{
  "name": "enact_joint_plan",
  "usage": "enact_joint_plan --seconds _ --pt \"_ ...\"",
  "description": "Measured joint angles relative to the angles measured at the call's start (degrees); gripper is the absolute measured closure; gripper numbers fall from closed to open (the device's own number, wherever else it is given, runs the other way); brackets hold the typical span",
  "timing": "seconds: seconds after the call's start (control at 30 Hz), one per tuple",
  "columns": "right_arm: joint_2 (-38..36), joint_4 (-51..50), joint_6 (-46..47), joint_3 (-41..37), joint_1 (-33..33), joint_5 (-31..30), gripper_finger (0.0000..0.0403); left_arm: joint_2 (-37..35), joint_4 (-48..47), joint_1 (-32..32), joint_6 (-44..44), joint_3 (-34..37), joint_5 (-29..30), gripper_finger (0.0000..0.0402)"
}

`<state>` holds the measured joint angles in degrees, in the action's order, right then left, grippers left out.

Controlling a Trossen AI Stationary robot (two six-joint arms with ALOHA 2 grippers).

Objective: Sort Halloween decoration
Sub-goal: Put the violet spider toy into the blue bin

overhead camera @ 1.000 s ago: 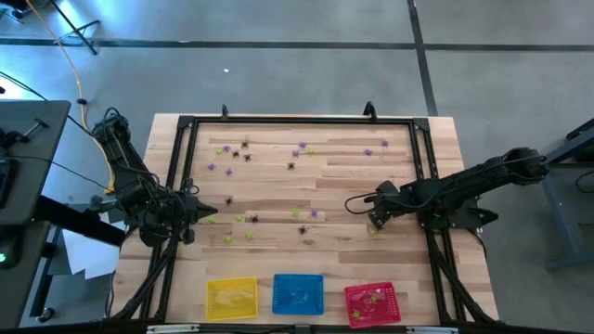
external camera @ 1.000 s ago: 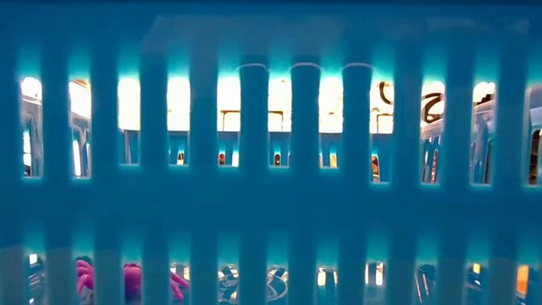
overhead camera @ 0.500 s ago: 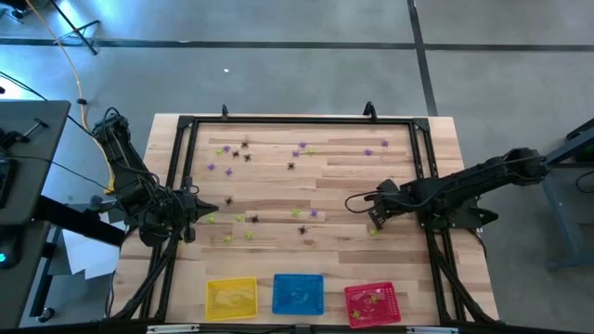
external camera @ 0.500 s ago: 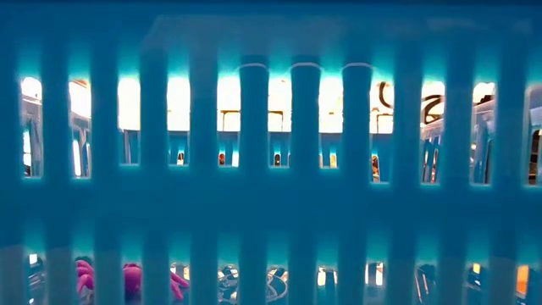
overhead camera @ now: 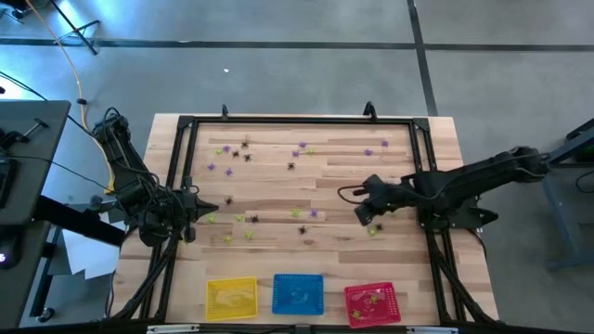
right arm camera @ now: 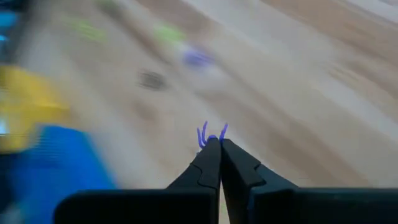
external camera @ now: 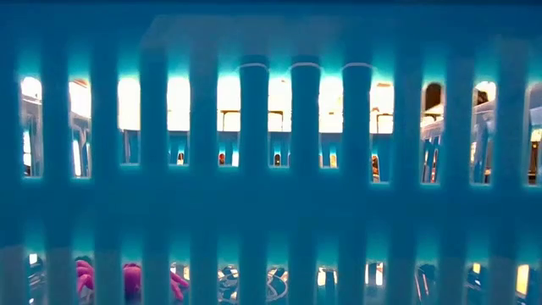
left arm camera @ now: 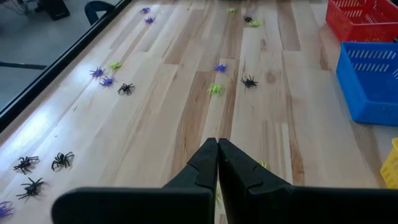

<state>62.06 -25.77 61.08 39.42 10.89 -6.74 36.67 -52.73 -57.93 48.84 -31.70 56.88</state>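
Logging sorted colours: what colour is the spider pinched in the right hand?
Purple; the spider in the right hand shows best in the right wrist view.

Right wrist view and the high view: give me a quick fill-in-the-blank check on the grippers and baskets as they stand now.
1. The right gripper is shut on a ____ spider.
2. The left gripper is ____, with nothing between its fingers.
3. In the high view, the blue basket sits between the yellow basket and the ____ basket.

Missing words: purple; shut; red
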Motion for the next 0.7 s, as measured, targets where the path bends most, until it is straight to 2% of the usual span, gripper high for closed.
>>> enact_joint_plan --seconds 0.13,0.23,0.37,0.53,0.7 --pt "2.4 13.2 -3.2 5.0 4.5 -0.2 0.0403 0.0 0.1 0.0 0.0 0.0 0.0 0.0401" --pt "6.5 19.3 -6.4 10.1 8.9 -2.6 0.0403 0.0 0.1 0.0 0.0 0.0 0.0 0.0401" --pt "16.2 19.3 -8.8 18.3 13.8 -4.2 0.0403 0.0 0.1 0.0 -0.5 0.0 0.0 0.0401" --pt "30.1 18.2 -10.4 28.6 17.0 -0.5 0.0403 0.0 0.6 0.0 -0.5 0.0 0.0 0.0401" --pt "40.6 18.2 -10.5 37.1 18.9 2.8 0.0403 0.0 3.1 0.0 -0.6 0.0 -0.1 0.0401"
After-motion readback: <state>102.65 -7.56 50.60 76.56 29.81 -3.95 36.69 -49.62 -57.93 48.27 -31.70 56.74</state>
